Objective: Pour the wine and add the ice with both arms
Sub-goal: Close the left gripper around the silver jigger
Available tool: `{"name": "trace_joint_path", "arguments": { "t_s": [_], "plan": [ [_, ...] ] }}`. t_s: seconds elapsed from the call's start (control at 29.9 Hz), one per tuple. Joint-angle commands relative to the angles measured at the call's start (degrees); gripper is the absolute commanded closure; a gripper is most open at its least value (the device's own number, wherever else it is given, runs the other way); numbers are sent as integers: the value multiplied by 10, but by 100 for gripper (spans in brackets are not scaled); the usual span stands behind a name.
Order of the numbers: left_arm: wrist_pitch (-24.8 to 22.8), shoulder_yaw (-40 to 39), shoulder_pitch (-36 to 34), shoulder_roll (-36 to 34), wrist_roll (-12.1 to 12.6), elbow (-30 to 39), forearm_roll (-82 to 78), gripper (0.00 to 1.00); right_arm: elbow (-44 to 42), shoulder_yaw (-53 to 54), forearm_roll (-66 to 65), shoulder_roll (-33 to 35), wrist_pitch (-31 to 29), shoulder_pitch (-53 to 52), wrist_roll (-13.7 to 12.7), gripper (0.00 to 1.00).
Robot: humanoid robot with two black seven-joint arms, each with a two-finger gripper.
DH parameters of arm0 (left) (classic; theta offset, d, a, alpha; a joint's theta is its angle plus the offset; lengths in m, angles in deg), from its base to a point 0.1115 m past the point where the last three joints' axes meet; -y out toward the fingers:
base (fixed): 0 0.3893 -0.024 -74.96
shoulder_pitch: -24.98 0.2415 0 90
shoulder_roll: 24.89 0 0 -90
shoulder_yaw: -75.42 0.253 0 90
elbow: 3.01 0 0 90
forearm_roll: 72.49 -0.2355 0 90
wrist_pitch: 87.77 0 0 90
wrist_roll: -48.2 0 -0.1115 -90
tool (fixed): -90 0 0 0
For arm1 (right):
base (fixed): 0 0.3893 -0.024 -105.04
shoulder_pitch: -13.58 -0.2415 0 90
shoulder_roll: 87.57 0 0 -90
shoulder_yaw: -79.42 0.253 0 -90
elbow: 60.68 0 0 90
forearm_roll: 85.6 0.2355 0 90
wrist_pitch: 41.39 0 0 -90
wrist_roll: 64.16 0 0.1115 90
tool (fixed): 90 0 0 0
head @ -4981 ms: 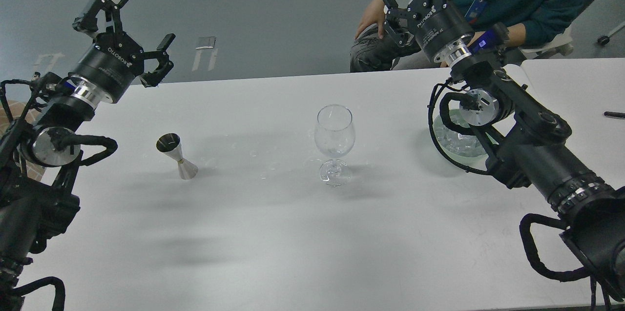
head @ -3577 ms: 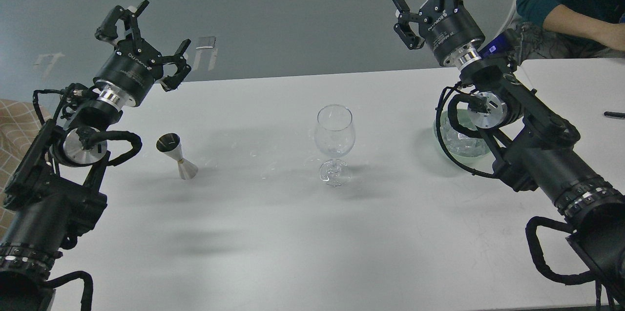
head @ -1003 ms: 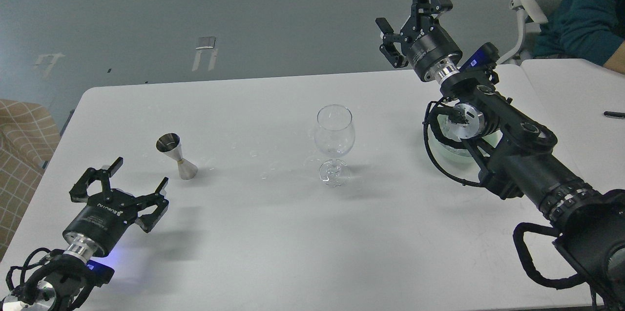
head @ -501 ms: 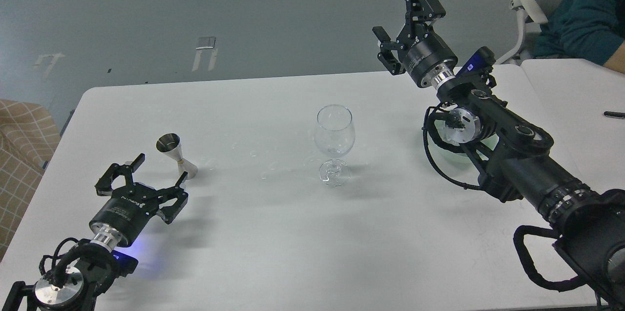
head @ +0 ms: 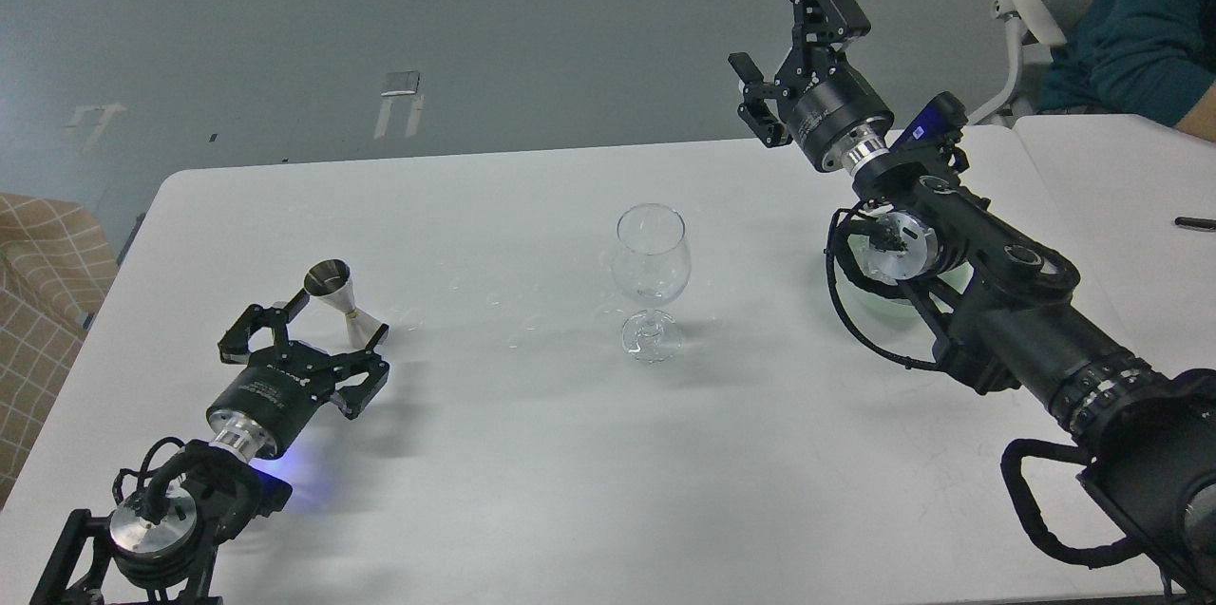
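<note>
A small steel jigger (head: 343, 304) stands on the white table (head: 532, 453) at the left. The wine in it cannot be made out. A clear stemmed glass (head: 650, 280) stands at the table's middle. My left gripper (head: 302, 339) is open, low over the table, its fingers just in front of the jigger and reaching to either side of it, not closed on it. My right gripper (head: 793, 45) is open and empty, raised above the table's far right edge. A pale green bowl (head: 888, 301) lies mostly hidden behind my right arm; the ice is hidden.
A person in a teal top (head: 1130, 26) sits on a white chair (head: 1035, 7) at the back right. A black pen (head: 1194, 223) lies at the right edge. Small water drops (head: 513, 325) dot the table between jigger and glass.
</note>
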Motion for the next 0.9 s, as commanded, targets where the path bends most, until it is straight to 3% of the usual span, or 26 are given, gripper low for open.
{"name": "trace_joint_path", "arguments": {
  "t_s": [0.0,0.33,0.6,0.77,0.87],
  "plan": [
    [1,1,-19,-1,-1,-13,-2,6,0,0,-1,1,-1,0,0,0],
    [5,17,-39,-1,-1,-48,-2,17,0,1,0,5,-1,-3,0,0],
    [4,17,-67,-1,-1,-84,-2,44,0,0,0,6,0,-2,0,0],
    [4,17,-78,-2,-1,-100,-1,48,0,0,0,6,0,0,0,0],
    [-2,17,-78,0,-16,-104,-2,63,0,0,0,5,0,2,0,0]
  ]
}}
